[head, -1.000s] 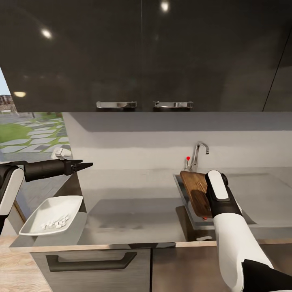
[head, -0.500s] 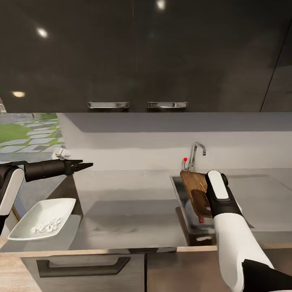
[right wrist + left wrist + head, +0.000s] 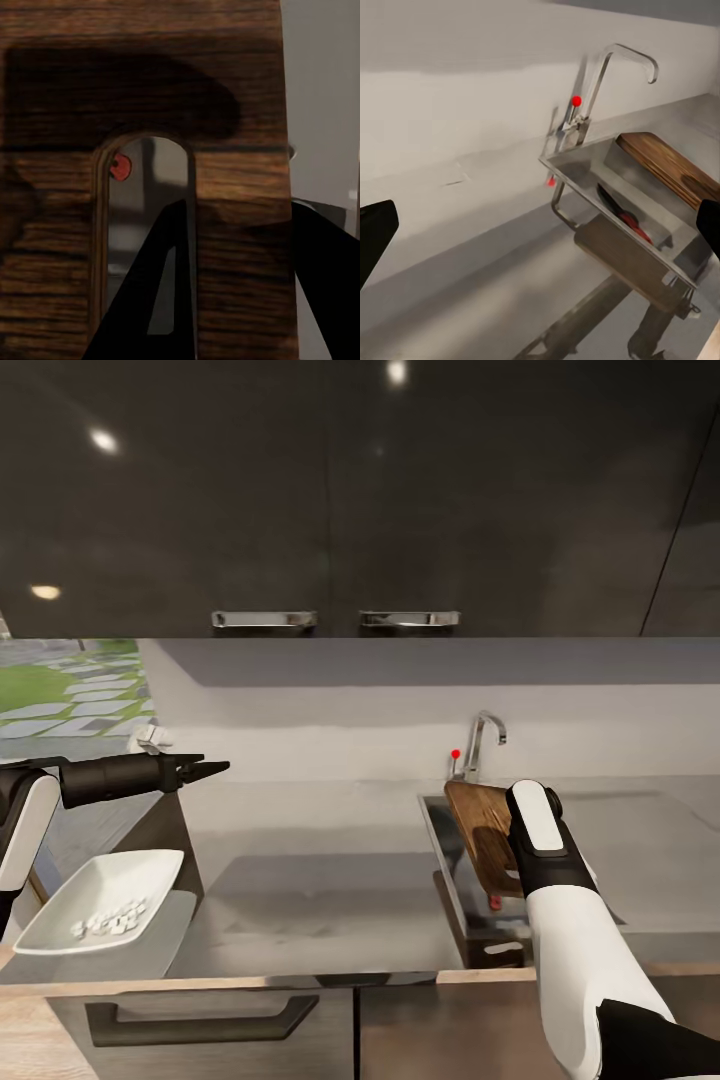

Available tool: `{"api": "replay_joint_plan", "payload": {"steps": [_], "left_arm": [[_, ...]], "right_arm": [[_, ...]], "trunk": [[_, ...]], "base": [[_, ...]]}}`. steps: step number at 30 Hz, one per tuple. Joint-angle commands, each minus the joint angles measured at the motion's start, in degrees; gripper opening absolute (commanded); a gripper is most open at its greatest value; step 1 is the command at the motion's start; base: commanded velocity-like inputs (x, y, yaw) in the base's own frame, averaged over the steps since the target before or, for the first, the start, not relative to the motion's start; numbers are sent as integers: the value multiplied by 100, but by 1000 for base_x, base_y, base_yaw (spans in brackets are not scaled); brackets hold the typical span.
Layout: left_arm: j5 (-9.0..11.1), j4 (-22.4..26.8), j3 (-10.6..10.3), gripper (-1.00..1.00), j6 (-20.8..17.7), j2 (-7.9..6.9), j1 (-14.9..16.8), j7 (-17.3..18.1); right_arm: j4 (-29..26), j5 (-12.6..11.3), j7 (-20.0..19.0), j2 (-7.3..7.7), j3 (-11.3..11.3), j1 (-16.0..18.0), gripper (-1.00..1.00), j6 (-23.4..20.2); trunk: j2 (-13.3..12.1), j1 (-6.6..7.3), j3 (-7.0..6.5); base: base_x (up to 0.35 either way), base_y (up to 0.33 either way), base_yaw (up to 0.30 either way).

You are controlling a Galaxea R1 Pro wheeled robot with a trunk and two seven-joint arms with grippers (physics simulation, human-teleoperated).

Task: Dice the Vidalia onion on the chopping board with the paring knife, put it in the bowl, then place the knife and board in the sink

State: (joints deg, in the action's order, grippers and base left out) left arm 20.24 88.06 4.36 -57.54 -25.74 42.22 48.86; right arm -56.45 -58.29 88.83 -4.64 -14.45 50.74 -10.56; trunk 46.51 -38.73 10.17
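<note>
My right gripper (image 3: 240, 277) is shut on the chopping board (image 3: 478, 830); one finger passes through its handle slot and the other grips its outer edge. The dark wooden board hangs tilted in the air above the sink (image 3: 436, 838). The paring knife (image 3: 622, 214) lies on the sink's floor, its red handle (image 3: 494, 901) peeking out below the board. At the left end of the countertop (image 3: 310, 880) sits the white bowl (image 3: 100, 885) with diced onion (image 3: 105, 922) inside. My left gripper (image 3: 210, 767) hovers open above the counter, beyond the bowl.
Glossy black upper cabinets (image 3: 350, 490) hang over the counter, with a grey backsplash behind. The sink's drainboard (image 3: 650, 840) stretches to the right. The countertop ends just left of the bowl, where a window looks onto a garden (image 3: 70, 700).
The whole picture has slid a little left, so the camera has moved. My right gripper keeps its hold on the board above the sink, and the left arm holds its pose.
</note>
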Motion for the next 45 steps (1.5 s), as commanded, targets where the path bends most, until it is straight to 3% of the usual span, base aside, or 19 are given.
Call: {"api": "replay_joint_plan", "payload": {"steps": [1,15,45], "left_arm": [[-12,0,3,100,-20,-1,6,27],[-12,0,3,100,-20,-1,6,27],[-12,0,3,100,-20,-1,6,27]], "right_arm": [[-6,-15,21,-4,-15,6,-100,-60],[-6,-15,21,-5,-15,6,-100,-60],[-6,-15,16,-6,-17,6,-100,-67]], "trunk": [[7,-2,9],[7,-2,26],[7,-2,237]], "base": [[26,-63,0],[20,-58,0],[0,0,0]]}}
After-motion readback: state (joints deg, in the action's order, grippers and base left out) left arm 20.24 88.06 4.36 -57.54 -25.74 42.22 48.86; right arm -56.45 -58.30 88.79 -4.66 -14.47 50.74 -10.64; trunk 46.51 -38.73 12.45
